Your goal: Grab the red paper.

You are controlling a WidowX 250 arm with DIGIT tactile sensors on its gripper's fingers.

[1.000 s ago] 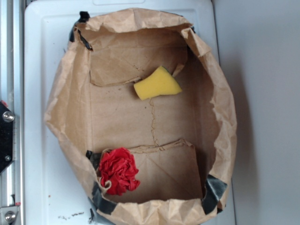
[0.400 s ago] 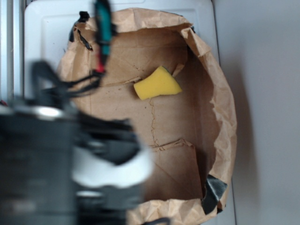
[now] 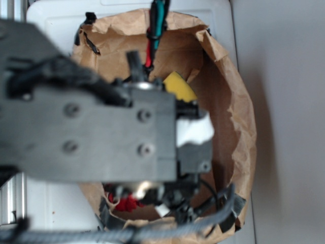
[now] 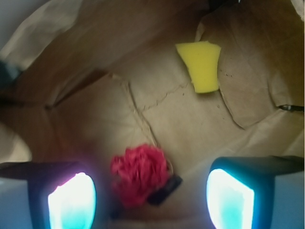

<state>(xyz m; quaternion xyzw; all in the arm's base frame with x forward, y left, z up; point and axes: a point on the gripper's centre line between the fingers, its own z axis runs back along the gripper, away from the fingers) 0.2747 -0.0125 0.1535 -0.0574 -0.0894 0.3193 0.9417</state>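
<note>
Lying between open end effector (image 4: 151,198) fingers: red paper (image 4: 139,174).

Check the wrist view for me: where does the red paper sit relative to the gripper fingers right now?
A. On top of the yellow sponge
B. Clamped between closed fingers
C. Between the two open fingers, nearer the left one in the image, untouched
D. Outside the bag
C: in the wrist view the red paper lies on the bag floor inside the gap of the open gripper, clear of both fingers; the yellow sponge lies apart.
</note>
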